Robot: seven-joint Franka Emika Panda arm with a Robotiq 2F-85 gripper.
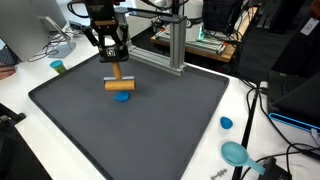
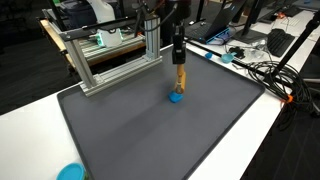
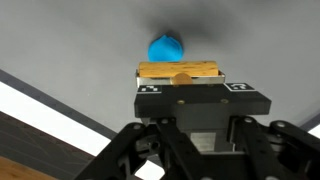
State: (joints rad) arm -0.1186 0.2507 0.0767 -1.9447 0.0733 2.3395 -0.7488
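Wooden roller (image 1: 119, 85), a tan bar on a short stem, is clamped in the gripper (image 1: 112, 60) right over a blue piece (image 1: 122, 97).

wooden roller (image 1: 119, 84): 1; blue pieces (image 1: 121, 97) (image 1: 226, 123): 2; teal items (image 1: 58, 67) (image 1: 235, 153): 2; grey mat (image 1: 150, 130): 1

The gripper (image 1: 113, 62) is black, the wooden roller (image 1: 119, 84) tan, the small piece (image 1: 121, 97) blue, the mat (image 1: 80, 125) dark grey.
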